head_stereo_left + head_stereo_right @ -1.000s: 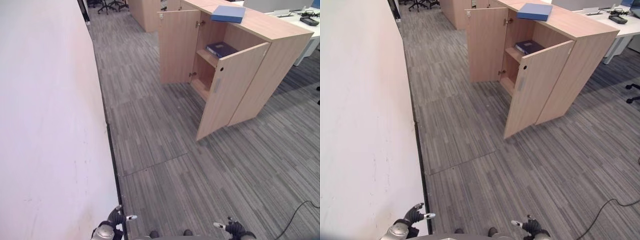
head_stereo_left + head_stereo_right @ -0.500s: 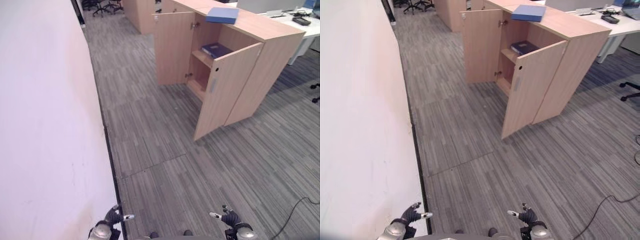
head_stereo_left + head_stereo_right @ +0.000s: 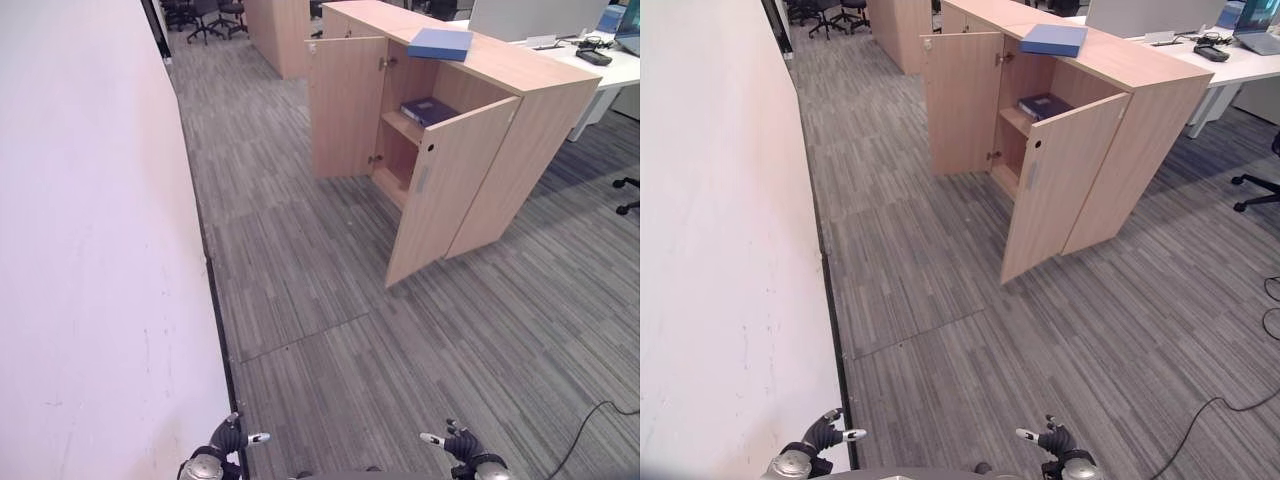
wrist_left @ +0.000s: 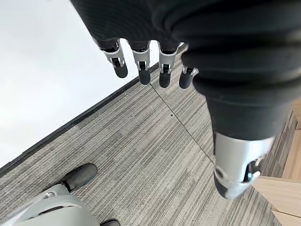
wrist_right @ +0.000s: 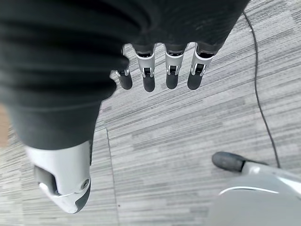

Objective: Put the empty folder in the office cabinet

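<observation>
Grey carpet floor (image 3: 330, 300) beside a white wall (image 3: 90, 250). One cabinet (image 3: 520, 130), both doors open: one folder (image 3: 440, 43) on top, one book (image 3: 430, 110) inside. Left hand (image 4: 141, 70) and right hand (image 5: 160, 75) hang relaxed, empty.

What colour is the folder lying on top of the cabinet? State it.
Blue folder on the light wood cabinet; clearest in left eye view.

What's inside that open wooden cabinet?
On the upper shelf of the cabinet lies a dark blue folder. A lower shelf looks bare, but the near door covers the right part of the inside.
</observation>
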{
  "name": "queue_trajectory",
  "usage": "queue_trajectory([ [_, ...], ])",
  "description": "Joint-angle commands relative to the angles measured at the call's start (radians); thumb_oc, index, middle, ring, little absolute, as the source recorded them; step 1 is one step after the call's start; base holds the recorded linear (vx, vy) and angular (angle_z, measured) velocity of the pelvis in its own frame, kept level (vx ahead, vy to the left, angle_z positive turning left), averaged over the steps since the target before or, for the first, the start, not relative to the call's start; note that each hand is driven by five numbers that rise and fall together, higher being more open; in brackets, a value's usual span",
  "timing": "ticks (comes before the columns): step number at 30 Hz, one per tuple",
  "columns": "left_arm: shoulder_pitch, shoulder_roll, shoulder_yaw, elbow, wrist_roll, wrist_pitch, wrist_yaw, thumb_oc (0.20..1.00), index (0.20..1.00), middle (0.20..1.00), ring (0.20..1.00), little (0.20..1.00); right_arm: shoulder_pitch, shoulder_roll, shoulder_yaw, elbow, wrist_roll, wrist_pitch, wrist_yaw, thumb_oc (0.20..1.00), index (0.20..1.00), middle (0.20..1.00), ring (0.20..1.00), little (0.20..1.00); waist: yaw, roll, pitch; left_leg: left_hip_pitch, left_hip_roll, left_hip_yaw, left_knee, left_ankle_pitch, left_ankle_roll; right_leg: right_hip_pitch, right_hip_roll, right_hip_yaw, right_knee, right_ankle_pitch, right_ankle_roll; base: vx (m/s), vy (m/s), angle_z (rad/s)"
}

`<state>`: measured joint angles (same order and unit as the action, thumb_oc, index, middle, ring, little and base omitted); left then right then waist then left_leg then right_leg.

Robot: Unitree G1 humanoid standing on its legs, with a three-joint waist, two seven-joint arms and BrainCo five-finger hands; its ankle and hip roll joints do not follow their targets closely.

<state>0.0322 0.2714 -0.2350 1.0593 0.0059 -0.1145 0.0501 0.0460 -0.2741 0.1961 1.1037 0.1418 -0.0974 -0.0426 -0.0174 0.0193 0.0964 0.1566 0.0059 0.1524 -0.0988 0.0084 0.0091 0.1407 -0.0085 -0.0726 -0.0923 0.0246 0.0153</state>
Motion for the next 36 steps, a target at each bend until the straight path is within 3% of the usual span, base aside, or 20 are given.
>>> queue_trajectory([
  [1, -0.083, 0.006, -0.007, 0.026, -0.035, -0.029, 0.003, 1.000, 1.000, 1.000, 1.000, 1.000, -0.038, 0.003, 0.020, 0.037, 0.059, -0.017, -0.004, 1.000, 1.000, 1.000, 1.000, 1.000, 0.010, -0.023, 0.014, 0.025, 0.084, 0.016, 0.012, -0.061, -0.091, -0.014, -0.111, -0.002, 0.005, -0.025, 0.137, 0.01, -0.037, 0.01],
  [12, -0.083, 0.013, 0.007, 0.031, -0.054, -0.023, 0.000, 1.000, 1.000, 1.000, 1.000, 1.000, -0.030, -0.009, 0.006, 0.060, 0.058, -0.004, -0.005, 1.000, 1.000, 1.000, 1.000, 1.000, 0.003, -0.016, 0.022, 0.023, 0.104, 0.015, 0.012, -0.054, -0.099, -0.022, -0.085, 0.002, 0.015, -0.042, 0.122, 0.02, -0.053, 0.00],
  [20, -0.092, 0.035, 0.010, -0.018, -0.085, -0.028, 0.000, 1.000, 1.000, 1.000, 1.000, 1.000, -0.026, -0.035, -0.017, -0.021, 0.107, -0.028, -0.003, 1.000, 1.000, 1.000, 1.000, 1.000, -0.012, -0.008, 0.044, 0.008, 0.145, 0.018, 0.068, -0.048, -0.112, -0.061, -0.045, 0.024, 0.097, -0.091, 0.085, 0.03, -0.080, -0.01],
  [22, -0.115, 0.056, 0.001, -0.062, -0.095, -0.034, -0.003, 1.000, 1.000, 1.000, 1.000, 1.000, -0.020, -0.052, -0.025, -0.087, 0.126, -0.040, -0.004, 1.000, 1.000, 1.000, 1.000, 1.000, -0.021, -0.022, 0.065, -0.075, 0.172, 0.030, 0.222, -0.062, -0.130, -0.063, -0.040, 0.023, 0.121, -0.113, 0.064, -0.01, -0.162, 0.20],
  [23, -0.132, 0.063, -0.008, -0.080, -0.096, -0.039, -0.003, 1.000, 1.000, 1.000, 1.000, 1.000, -0.024, -0.065, -0.030, -0.119, 0.138, -0.044, -0.003, 1.000, 1.000, 1.000, 1.000, 1.000, -0.023, -0.031, 0.083, -0.137, 0.187, 0.026, 0.357, -0.019, -0.144, -0.049, -0.035, 0.016, 0.132, -0.122, 0.043, 0.05, -0.164, 0.32],
  [26, -0.148, 0.069, -0.014, -0.103, -0.107, -0.043, 0.002, 1.000, 1.000, 1.000, 1.000, 1.000, -0.027, -0.084, -0.035, -0.145, 0.142, -0.042, -0.006, 1.000, 1.000, 1.000, 1.000, 1.000, -0.021, -0.043, 0.099, -0.229, 0.207, 0.012, 0.474, 0.058, -0.142, -0.023, -0.035, 0.007, 0.142, -0.143, 0.023, 0.12, -0.086, 0.20],
  [29, -0.153, 0.071, -0.013, -0.115, -0.112, -0.042, 0.005, 1.000, 1.000, 1.000, 1.000, 1.000, -0.036, -0.091, -0.038, -0.165, 0.142, -0.041, -0.012, 1.000, 1.000, 1.000, 1.000, 1.000, -0.001, -0.054, 0.099, -0.300, 0.205, 0.007, 0.388, 0.042, -0.123, 0.006, -0.043, 0.015, 0.126, -0.156, 0.032, 0.20, 0.039, 0.27],
  [32, -0.159, 0.067, -0.017, -0.116, -0.114, -0.039, 0.009, 1.000, 1.000, 1.000, 1.000, 1.000, -0.050, -0.092, -0.037, -0.167, 0.144, -0.040, -0.020, 1.000, 1.000, 1.000, 1.000, 1.000, 0.026, -0.037, 0.098, -0.352, 0.224, -0.035, 0.216, 0.129, -0.139, 0.049, -0.033, 0.032, 0.110, -0.186, 0.046, 0.28, 0.120, 0.06],
  [34, -0.168, 0.072, -0.012, -0.123, -0.127, -0.043, 0.022, 1.000, 1.000, 1.000, 1.000, 1.000, -0.073, -0.091, -0.024, -0.160, 0.150, -0.041, -0.032, 1.000, 1.000, 1.000, 1.000, 1.000, 0.057, -0.043, 0.108, -0.424, 0.233, -0.084, 0.081, 0.155, -0.152, 0.100, -0.040, 0.074, 0.111, -0.230, 0.053, 0.43, 0.159, 0.06],
  [36, -0.165, 0.074, -0.003, -0.114, -0.132, -0.045, 0.025, 1.000, 1.000, 1.000, 1.000, 1.000, -0.083, -0.087, -0.017, -0.148, 0.142, -0.041, -0.035, 1.000, 1.000, 1.000, 1.000, 1.000, 0.070, -0.044, 0.102, -0.442, 0.245, -0.091, 0.051, 0.168, -0.159, 0.140, -0.047, 0.108, 0.112, -0.261, 0.056, 0.41, 0.182, -0.58],
])
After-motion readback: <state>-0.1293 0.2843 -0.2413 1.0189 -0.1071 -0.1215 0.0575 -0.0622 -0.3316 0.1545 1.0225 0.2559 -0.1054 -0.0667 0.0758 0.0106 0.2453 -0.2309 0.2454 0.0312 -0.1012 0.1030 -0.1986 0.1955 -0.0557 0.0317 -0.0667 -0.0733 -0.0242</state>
